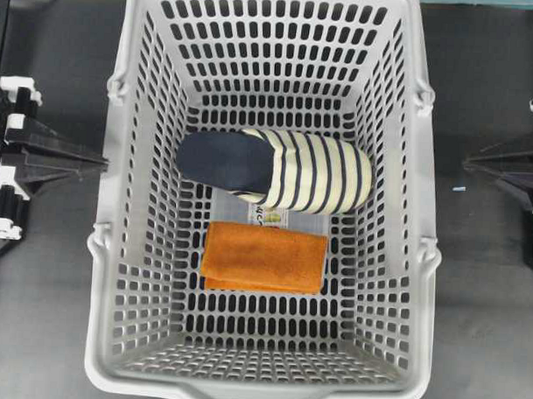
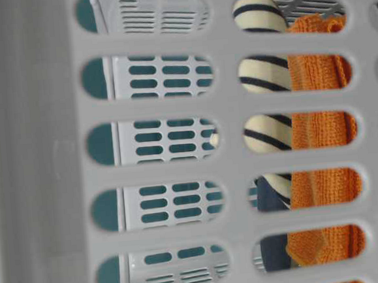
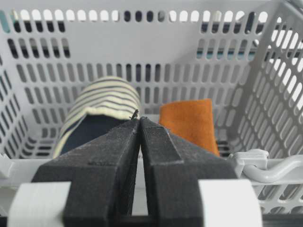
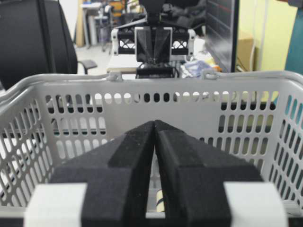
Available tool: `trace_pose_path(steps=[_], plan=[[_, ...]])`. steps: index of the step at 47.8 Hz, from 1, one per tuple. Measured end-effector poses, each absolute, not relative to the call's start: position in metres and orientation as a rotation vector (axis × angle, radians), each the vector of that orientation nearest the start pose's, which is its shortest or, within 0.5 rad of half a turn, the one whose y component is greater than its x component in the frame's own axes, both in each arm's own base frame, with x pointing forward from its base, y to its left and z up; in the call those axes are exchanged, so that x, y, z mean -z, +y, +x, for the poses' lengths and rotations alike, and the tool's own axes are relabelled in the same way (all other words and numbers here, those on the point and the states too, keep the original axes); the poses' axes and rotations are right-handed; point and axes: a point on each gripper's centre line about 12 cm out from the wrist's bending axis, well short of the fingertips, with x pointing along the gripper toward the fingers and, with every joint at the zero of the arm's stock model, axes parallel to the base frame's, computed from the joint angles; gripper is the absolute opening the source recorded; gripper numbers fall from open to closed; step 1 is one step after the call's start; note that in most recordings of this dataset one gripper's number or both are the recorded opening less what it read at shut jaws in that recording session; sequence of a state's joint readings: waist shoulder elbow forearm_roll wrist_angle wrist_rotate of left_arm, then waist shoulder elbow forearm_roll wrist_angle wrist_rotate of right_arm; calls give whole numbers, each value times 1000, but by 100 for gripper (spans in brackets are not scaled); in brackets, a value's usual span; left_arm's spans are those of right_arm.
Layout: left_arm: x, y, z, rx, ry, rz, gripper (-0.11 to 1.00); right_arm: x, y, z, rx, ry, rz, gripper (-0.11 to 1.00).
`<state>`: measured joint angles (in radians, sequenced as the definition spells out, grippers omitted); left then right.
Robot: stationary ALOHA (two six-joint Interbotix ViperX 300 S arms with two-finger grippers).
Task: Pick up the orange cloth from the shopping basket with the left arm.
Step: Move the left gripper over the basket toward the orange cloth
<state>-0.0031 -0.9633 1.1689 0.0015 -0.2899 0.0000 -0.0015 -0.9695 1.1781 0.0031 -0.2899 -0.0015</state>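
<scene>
Two black robot arms are waiting outside a shopping basket (image 1: 116, 247) of light grey slotted plastic, their work not yet begun. The left gripper (image 3: 139, 120) is sitting just beyond the basket's left rim, fingers pressed together on nothing and pointing in over the wall toward the contents. The right gripper (image 4: 155, 124) is mirroring it beyond the opposite rim, likewise closed and empty.

The orange cloth (image 1: 264, 258) is lying folded flat on the basket floor, roughly midway between the side walls and nearer the front wall, which sits at the bottom of the overhead view. A navy and cream striped slipper (image 1: 285, 171) is resting just behind it, toward the middle of the floor. A scrap of printed paper or label (image 1: 272, 216) is peeking out between the two, though it is too small to read.

Because the cloth is sitting low on the floor, the left arm is probably going to need to rise over the rim, spread its fingers and descend from above. The slipper lying so close is leaving little margin on the cloth's far edge, so a pinch on the front edge appears the safer choice.
</scene>
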Motion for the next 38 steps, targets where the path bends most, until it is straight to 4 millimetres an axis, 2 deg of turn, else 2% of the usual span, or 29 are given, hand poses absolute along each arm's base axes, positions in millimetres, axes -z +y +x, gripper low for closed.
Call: trace_pose_path(steps=[3, 11, 19, 25, 27, 29, 38], plan=[[-299, -1, 200, 7, -75, 0, 1, -293, -1, 198, 4, -80, 9, 0], [-339, 0, 212, 1, 14, 11, 0, -289, -1, 198, 6, -35, 30, 0], [-356, 1, 231, -6, 163, 14, 0, -288, -1, 200, 8, 17, 37, 0], [-364, 1, 253, -9, 258, 14, 0, -286, -2, 200, 11, 67, 32, 2], [-363, 1, 262, -10, 296, 14, 0, -286, -2, 200, 11, 84, 34, 8], [-363, 2, 271, -11, 336, 14, 0, -285, -2, 200, 11, 98, 34, 19], [-360, -1, 311, -7, 497, 16, 3, -286, -2, 198, 10, 106, 34, 74]])
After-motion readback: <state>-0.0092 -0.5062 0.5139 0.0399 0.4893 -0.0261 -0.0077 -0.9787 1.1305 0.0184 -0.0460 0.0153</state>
